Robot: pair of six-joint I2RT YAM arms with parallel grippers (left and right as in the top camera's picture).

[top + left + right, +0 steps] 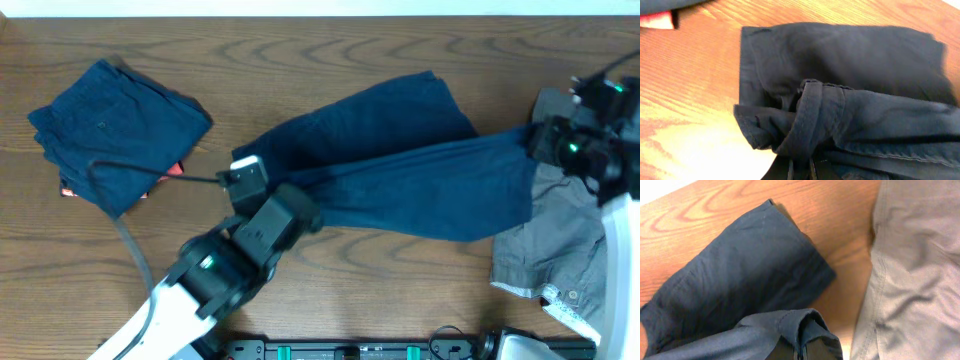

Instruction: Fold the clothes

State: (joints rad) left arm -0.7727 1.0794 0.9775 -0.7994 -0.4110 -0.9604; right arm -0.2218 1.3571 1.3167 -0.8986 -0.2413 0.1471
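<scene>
**Navy shorts, held at both ends**

You have the navy shorts (400, 160) stretched across the middle of the counter (400, 290). Left end effector (801, 169): clamped on the bunched waistband. Right end effector (801, 352): clamped on a leg hem, likely so the cloth pulls flat for folding. Folded navy pile (115, 125): upper left. Grey pair (555, 250): lower right, unfolded.

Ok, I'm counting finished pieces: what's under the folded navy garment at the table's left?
A red edge pokes out beneath the folded navy garment. The rest is covered, so I cannot tell what it is.
</scene>
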